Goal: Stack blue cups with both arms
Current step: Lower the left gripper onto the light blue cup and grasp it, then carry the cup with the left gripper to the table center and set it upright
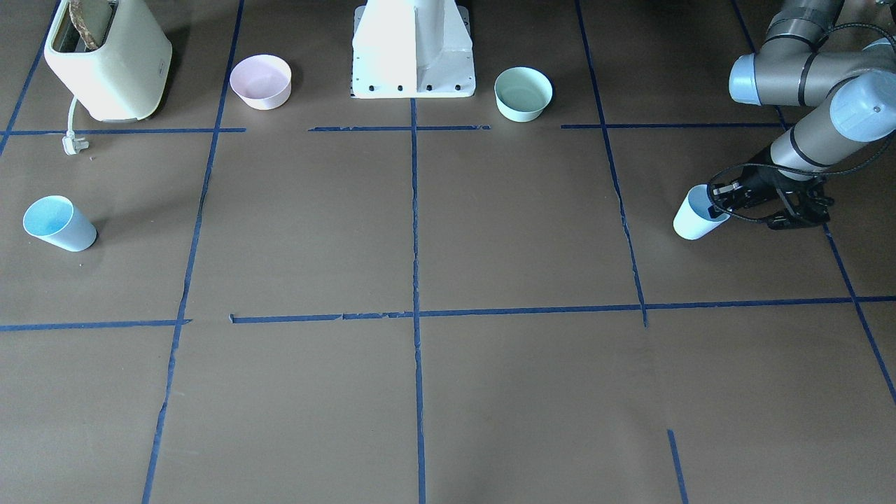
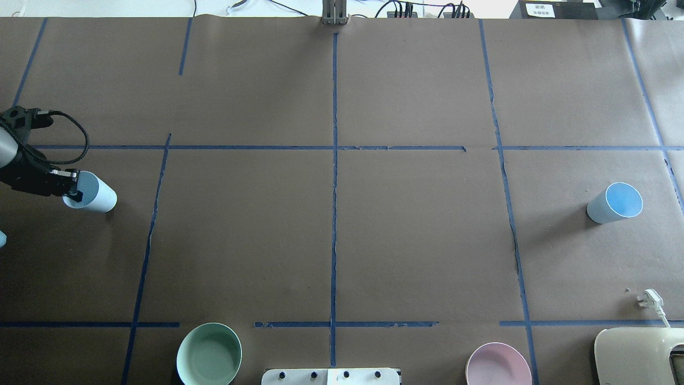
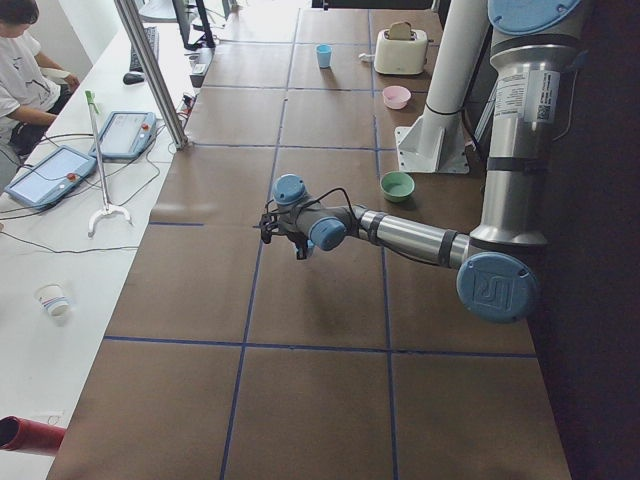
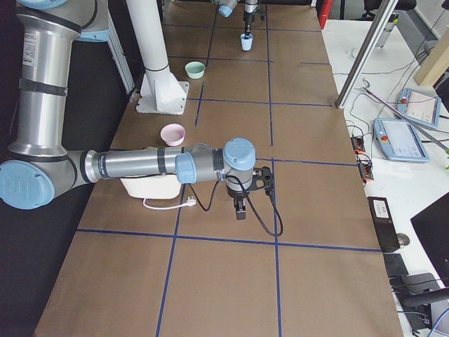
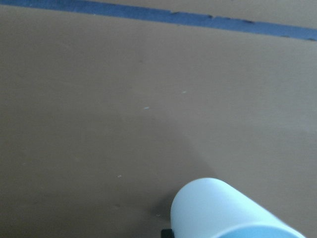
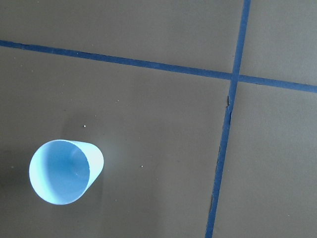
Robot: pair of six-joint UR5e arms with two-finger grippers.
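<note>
One blue cup stands near the table's left end and also shows in the overhead view and the left wrist view. My left gripper is at its rim, shut on the cup's wall, seemingly with one finger inside. It shows in the overhead view too. The second blue cup stands alone near the right end, below the right wrist camera. My right gripper shows only in the exterior right view, above the table. I cannot tell if it is open or shut.
A pink bowl and a mint-green bowl flank the white pedestal. A cream toaster with a loose plug stands at the right end near the robot's side. Blue tape lines grid the brown table.
</note>
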